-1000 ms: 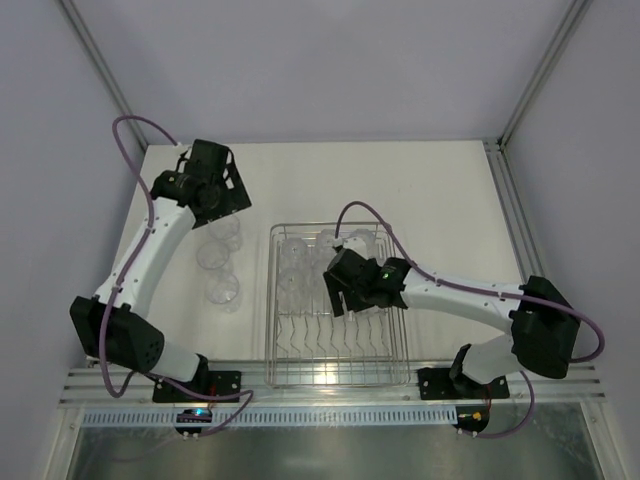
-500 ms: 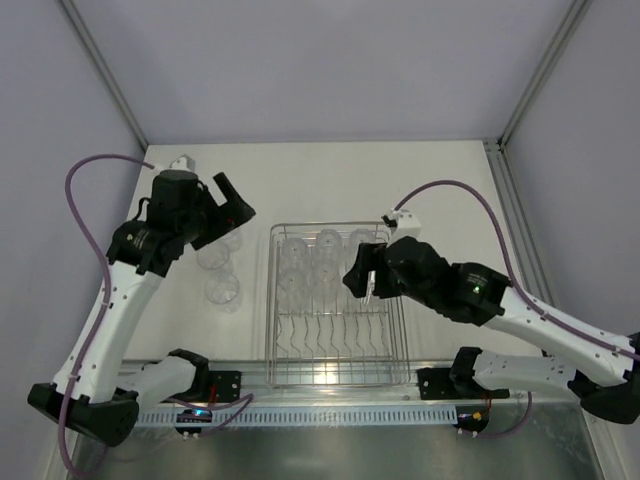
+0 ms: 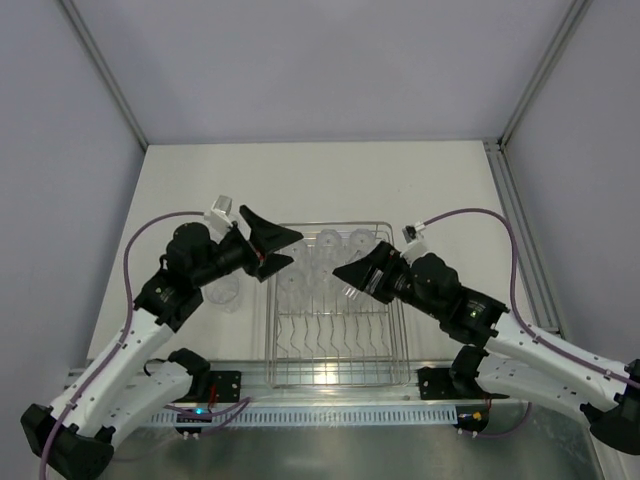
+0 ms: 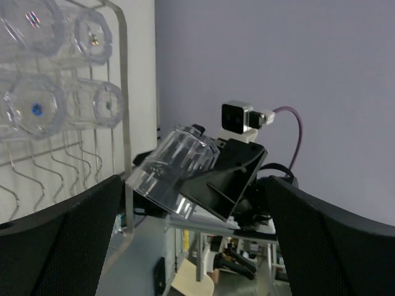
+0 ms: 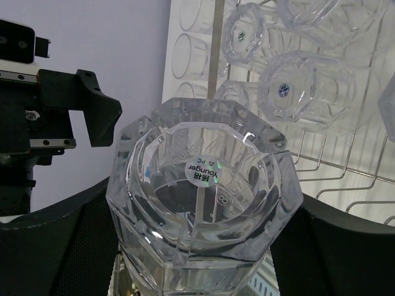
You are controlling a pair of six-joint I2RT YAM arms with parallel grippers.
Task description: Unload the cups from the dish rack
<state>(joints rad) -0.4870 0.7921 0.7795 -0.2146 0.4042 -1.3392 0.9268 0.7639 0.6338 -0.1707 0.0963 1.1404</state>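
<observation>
In the top view the silver wire dish rack (image 3: 270,330) lies between the arms, with several clear cups (image 3: 300,285) in its far half. My right gripper (image 3: 350,280) hovers above the rack, shut on one clear cup (image 3: 352,291). That faceted cup (image 5: 200,203) fills the right wrist view between the black fingers, base toward the camera. My left gripper (image 3: 295,247) is raised over the rack's left rim, open and holding nothing. The left wrist view looks across at the held cup (image 4: 176,169), with the racked cups (image 4: 31,108) at upper left.
A clear cup (image 3: 226,297) stands on the table left of the rack, partly hidden under the left arm; three such cups (image 5: 188,55) show outside the rack rim in the right wrist view. Metal frame posts (image 3: 100,70) flank the table. A rail (image 3: 330,378) runs along the near edge.
The right gripper has risen out of the rack with a cup in it. The left arm has swung from the cups on the table toward the rack, its gripper open.
</observation>
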